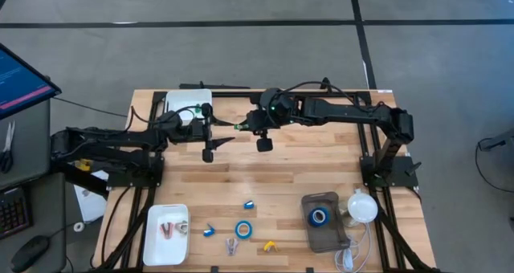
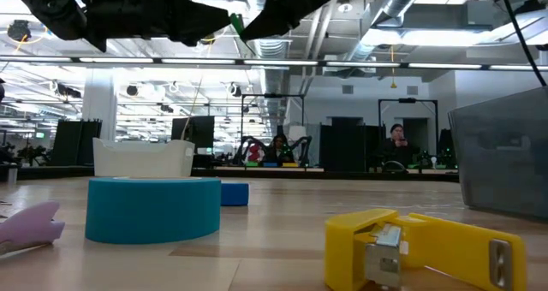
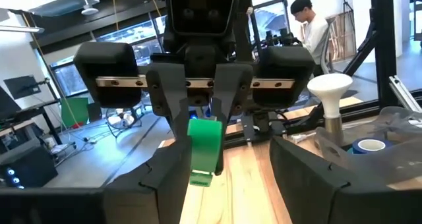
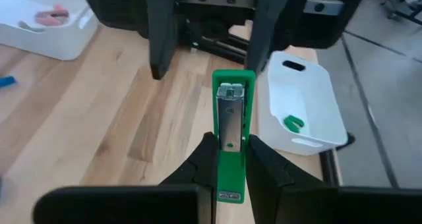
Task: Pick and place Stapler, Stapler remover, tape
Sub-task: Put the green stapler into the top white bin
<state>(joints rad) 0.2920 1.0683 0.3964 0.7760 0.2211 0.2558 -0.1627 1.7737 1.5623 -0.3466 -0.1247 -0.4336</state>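
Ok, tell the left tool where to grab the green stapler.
Grip the green stapler by its free end, which sticks out past the right tool clamping the other end. Come straight along its length: the left tool faces that end, open, so closing on the two long sides looks best.

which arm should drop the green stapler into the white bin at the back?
Probably left. The right gripper is shut on the green stapler, presenting it to the open left gripper facing it. The white bin sits at the left arm's side, just behind its wrist; a handover looks set up.
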